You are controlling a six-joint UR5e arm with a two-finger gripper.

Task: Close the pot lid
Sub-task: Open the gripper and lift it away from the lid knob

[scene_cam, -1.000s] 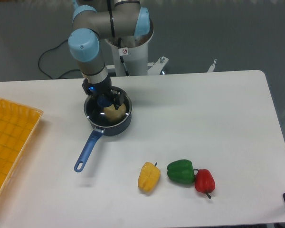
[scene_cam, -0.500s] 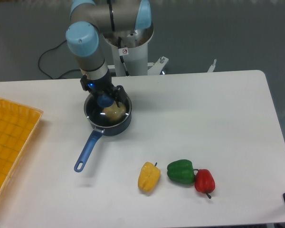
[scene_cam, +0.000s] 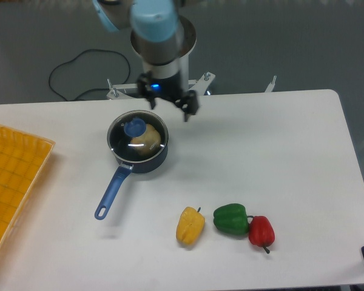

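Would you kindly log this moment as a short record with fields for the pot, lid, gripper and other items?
pot: dark saucepan on the table, blue handle pointing toward the front left
lid: glass lid seated on the pot, blue knob up
contents: pale object under the glass, kind unclear
gripper: gripper behind and right of the pot, holding nothing; fingers spread
peppers: yellow pepper, green pepper, red pepper in a row near the front edge
tray: yellow tray at the left edge
task state: lid appears closed
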